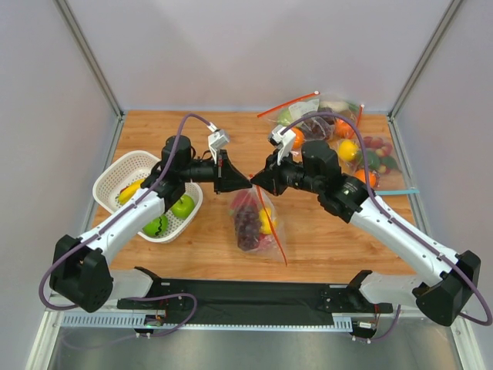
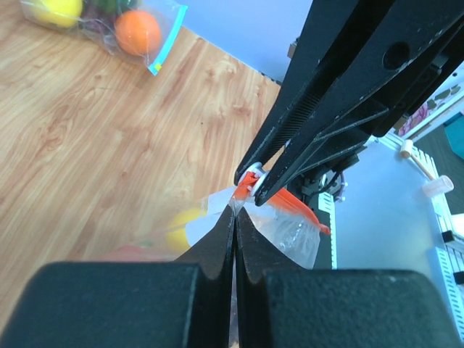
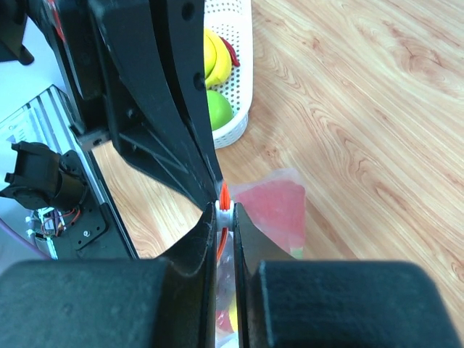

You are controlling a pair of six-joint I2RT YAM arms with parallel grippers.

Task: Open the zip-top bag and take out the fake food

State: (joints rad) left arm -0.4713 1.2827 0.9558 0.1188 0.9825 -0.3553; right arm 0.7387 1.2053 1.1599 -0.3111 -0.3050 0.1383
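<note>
The zip-top bag (image 1: 256, 223) hangs at mid-counter, pinched at its top edge between the two arms. Its clear plastic sags towards the wood; whether the bottom rests on it is hard to tell. The fake food sits inside: a dark purple grape bunch (image 1: 247, 228) low down, a yellow fruit (image 1: 266, 223) beside it and a red fruit (image 1: 242, 202) above. The red-orange zip strip (image 1: 275, 235) trails down the bag's right side, and there's more of it bunched right at the pinch point.

And what a meeting at the top! The left end effector (image 1: 246, 184) is clenched tight on the bag's edge. Its own wrist view shows both fingers (image 2: 217, 250) pressed together with plastic and orange strip coming out at their tips. The right end effector (image 1: 255, 183) comes in nose to nose, clamped on a small white piece (image 3: 224, 215) at the strip, with only a sliver of gap between its fingers. The two sets of tips all but touch.

Out to the left on the counter (image 1: 323, 239) stands a white perforated basket (image 1: 115, 176) holding bananas and green apples. At the far right corner lies a heap of other clear bags (image 1: 339, 135) packed with fruit, one showing a teal strip (image 1: 397, 191).
</note>
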